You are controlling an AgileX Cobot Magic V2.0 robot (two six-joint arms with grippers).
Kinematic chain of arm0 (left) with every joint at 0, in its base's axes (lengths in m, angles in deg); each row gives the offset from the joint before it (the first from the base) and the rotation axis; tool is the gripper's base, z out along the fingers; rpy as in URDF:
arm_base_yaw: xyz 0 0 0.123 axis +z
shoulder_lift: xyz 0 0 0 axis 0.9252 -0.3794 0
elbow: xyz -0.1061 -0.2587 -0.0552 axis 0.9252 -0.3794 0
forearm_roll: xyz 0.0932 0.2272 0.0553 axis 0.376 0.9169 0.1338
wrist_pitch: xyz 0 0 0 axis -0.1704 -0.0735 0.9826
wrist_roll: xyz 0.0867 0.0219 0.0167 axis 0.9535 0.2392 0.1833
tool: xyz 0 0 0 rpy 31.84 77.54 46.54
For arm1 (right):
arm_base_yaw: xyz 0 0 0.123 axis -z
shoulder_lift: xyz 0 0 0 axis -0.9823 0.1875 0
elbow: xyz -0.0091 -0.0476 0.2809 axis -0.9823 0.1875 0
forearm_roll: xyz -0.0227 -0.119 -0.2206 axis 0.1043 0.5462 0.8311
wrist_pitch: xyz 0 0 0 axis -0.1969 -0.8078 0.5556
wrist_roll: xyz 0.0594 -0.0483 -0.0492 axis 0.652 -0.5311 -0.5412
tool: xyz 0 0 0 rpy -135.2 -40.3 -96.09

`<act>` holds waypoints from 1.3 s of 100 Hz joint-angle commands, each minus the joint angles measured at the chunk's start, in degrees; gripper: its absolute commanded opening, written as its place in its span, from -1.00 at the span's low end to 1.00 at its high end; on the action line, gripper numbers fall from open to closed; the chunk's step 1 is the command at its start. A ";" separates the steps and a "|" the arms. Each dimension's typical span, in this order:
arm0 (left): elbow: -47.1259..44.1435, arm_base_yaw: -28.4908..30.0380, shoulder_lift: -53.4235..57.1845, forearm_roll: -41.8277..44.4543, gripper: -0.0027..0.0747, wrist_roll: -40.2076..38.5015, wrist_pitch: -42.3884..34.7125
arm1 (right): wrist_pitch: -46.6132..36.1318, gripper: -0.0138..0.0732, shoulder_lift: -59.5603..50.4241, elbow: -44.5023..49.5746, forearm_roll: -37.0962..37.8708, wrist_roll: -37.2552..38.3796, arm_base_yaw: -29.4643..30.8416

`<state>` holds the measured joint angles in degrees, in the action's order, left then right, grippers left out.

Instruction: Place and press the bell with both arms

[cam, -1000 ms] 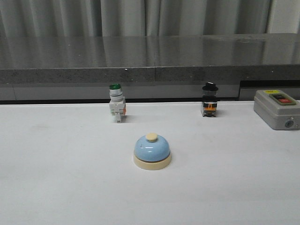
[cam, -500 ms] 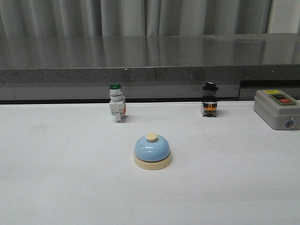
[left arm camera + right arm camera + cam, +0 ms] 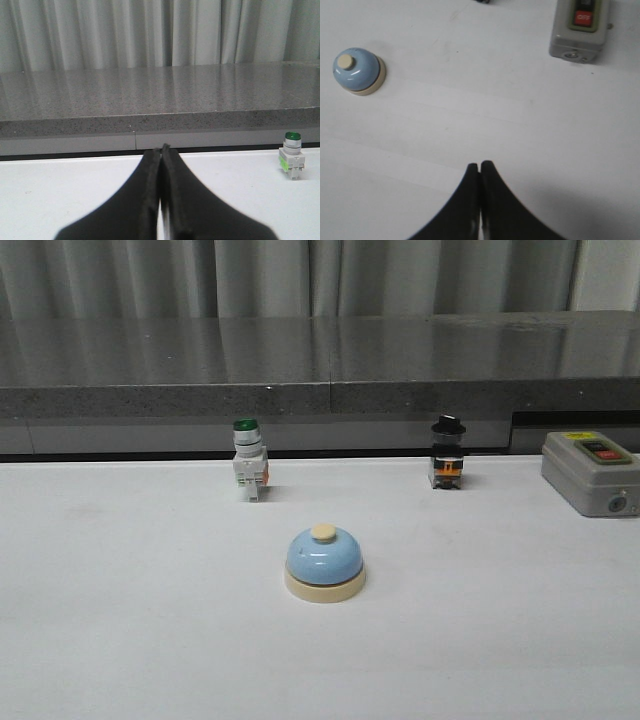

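Note:
The light-blue bell with its cream base and cream button stands upright in the middle of the white table, untouched. It shows again in the right wrist view as the bell, well away from my right gripper, which is shut with nothing between its fingers. My left gripper is also shut and empty, pointing level over the table toward the grey ledge; the bell is out of its view. Neither arm appears in the front view.
A green-capped white switch stands behind the bell to the left, also seen as the switch. A black-capped switch stands at back right. A grey on/off control box sits at the far right. A grey ledge bounds the back.

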<state>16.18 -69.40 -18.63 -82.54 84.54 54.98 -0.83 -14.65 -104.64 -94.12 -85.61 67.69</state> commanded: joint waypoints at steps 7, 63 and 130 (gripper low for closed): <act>-2.38 0.24 1.64 0.00 -0.98 -0.56 -4.74 | -4.94 -0.82 6.79 -5.01 -1.04 0.16 -4.81; -2.38 0.24 1.64 0.00 -0.98 -0.56 -4.74 | -7.35 -0.82 38.07 -25.49 -1.04 0.16 -20.39; -2.38 0.24 1.64 0.00 -0.98 -0.56 -4.74 | -5.95 -0.82 51.71 -35.27 -1.04 0.16 -23.32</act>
<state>16.18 -69.40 -18.63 -82.54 84.54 54.98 -5.62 38.67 -138.18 -94.72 -85.53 44.38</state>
